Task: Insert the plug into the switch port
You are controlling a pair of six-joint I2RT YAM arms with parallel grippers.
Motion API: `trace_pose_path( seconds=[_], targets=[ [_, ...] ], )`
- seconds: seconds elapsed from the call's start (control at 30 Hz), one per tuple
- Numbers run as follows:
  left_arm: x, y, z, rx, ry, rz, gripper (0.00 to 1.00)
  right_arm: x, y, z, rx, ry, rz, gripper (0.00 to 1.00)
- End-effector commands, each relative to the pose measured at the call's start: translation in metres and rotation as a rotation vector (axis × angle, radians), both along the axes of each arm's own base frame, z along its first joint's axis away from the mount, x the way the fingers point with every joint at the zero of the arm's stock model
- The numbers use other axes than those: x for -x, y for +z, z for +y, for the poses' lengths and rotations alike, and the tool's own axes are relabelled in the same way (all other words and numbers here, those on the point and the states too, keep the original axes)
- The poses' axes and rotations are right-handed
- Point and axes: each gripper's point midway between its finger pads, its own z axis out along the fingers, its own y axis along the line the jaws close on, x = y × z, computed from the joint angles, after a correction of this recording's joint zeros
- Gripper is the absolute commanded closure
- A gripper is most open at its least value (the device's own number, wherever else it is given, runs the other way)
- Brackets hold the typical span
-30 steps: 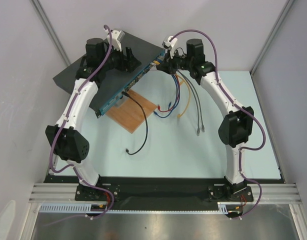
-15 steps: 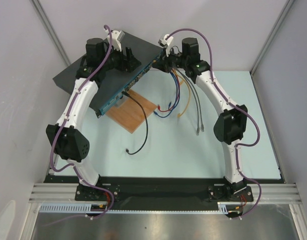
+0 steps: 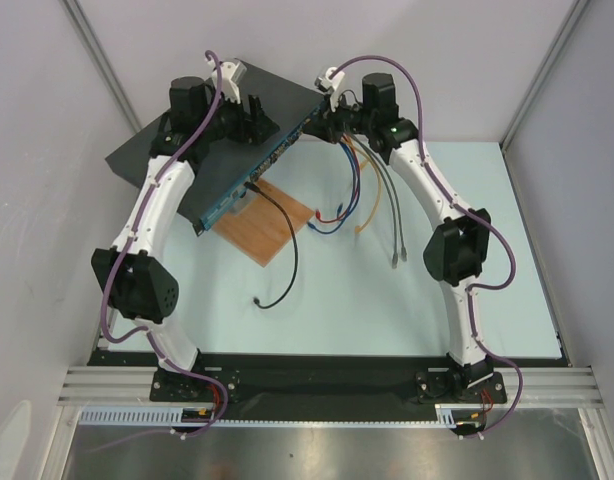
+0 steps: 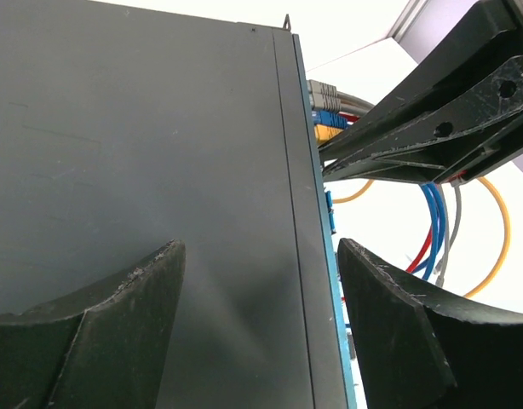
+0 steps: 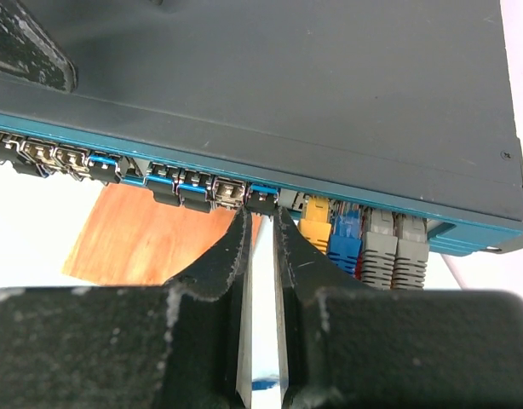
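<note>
The switch [image 3: 237, 150] lies slanted at the table's far left, a flat dark box with its blue port face [image 5: 117, 136] turned toward the middle. My right gripper [image 5: 260, 213] is nearly shut at that face. Its fingertips pinch a small black plug [image 5: 261, 200] that sits at a port, just left of a yellow connector [image 5: 315, 223]. In the top view this gripper [image 3: 322, 125] meets the switch's far right end. My left gripper [image 4: 260, 247] stands open over the switch's top [image 4: 159, 128], one finger above the lid and the other beyond the front edge, holding nothing.
Yellow, blue [image 5: 344, 234] and two grey connectors [image 5: 381, 247] fill ports right of the plug; their cables trail over the table [image 3: 372, 205]. A black cable [image 3: 282, 255] runs from a left port. A brown wooden board [image 3: 265, 225] lies under the switch's front.
The right arm has leaned left, bringing its gripper closer in against the switch's front face. The left arm and the switch have stayed put.
</note>
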Motion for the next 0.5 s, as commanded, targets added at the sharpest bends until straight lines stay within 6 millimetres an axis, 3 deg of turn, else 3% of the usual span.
trace_pose_path(
  seconds=[0.0, 0.1, 0.17, 0.2, 0.23, 0.27, 0.3, 0.33, 0.37, 0.47],
  targets=[
    [-0.003, 0.021, 0.008, -0.002, 0.005, -0.054, 0.23, -0.019, 0.042, 0.029, -0.061, -0.028, -0.273, 0.98],
    [-0.001, 0.021, 0.011, -0.001, 0.005, -0.049, 0.22, -0.015, 0.047, 0.028, -0.059, -0.018, -0.287, 0.96],
    [0.001, 0.024, 0.012, -0.008, -0.002, -0.065, 0.22, -0.013, 0.04, 0.022, -0.044, -0.016, -0.264, 0.93],
    [0.001, 0.027, 0.014, -0.013, -0.003, -0.077, 0.22, -0.007, 0.052, 0.017, -0.049, -0.018, -0.28, 0.92],
    [0.001, 0.031, 0.015, -0.025, -0.004, -0.097, 0.21, -0.007, 0.039, 0.012, -0.036, -0.02, -0.249, 0.91],
    [0.001, 0.034, 0.018, -0.029, 0.001, -0.105, 0.21, -0.002, 0.041, 0.009, -0.038, -0.018, -0.246, 0.9],
    [0.001, 0.04, 0.02, -0.03, 0.006, -0.117, 0.21, 0.008, 0.062, 0.001, -0.057, -0.021, -0.271, 0.89],
    [0.002, 0.042, 0.023, -0.03, 0.009, -0.114, 0.2, 0.011, 0.063, -0.003, -0.058, -0.026, -0.273, 0.87],
    [0.003, 0.046, 0.026, -0.028, 0.007, -0.119, 0.2, 0.013, 0.052, -0.006, -0.045, -0.028, -0.246, 0.85],
    [0.006, 0.048, 0.034, -0.036, 0.016, -0.109, 0.16, 0.03, 0.068, -0.019, -0.045, -0.032, -0.253, 0.71]
  ],
)
